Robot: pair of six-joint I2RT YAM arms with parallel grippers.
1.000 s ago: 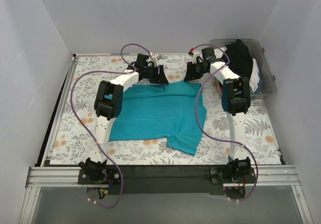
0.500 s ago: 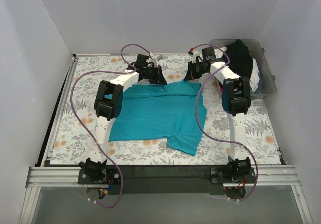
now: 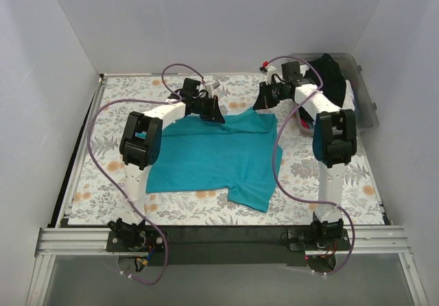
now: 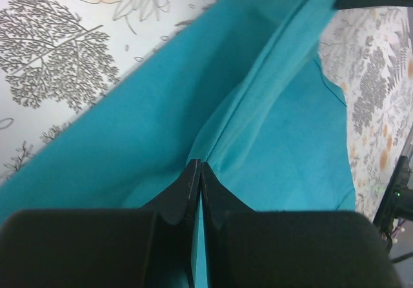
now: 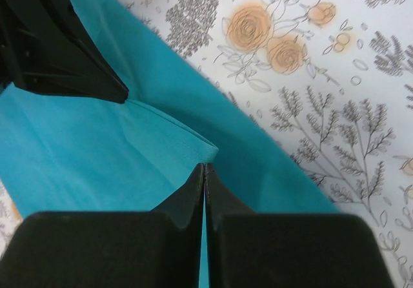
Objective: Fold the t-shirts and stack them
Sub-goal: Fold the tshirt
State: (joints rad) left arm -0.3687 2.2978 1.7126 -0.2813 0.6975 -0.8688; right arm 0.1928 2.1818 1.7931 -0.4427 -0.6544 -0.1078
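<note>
Left tool (image 4: 195, 166) clamped on a raised ridge of the teal t-shirt (image 3: 212, 156), partway along its far edge. Right tool (image 5: 204, 166) pinched together on the same edge short of its far right corner — cloth pulled into a straight fold between the two. Rest of the shirt spread flat on the floral tablecloth (image 3: 89, 175), one sleeve jutting toward the near side. At the far right, a clear bin (image 3: 367, 114) holding a heaped black t-shirt (image 3: 330, 76) — paler cloth beneath, too hidden to tell apart.
</note>
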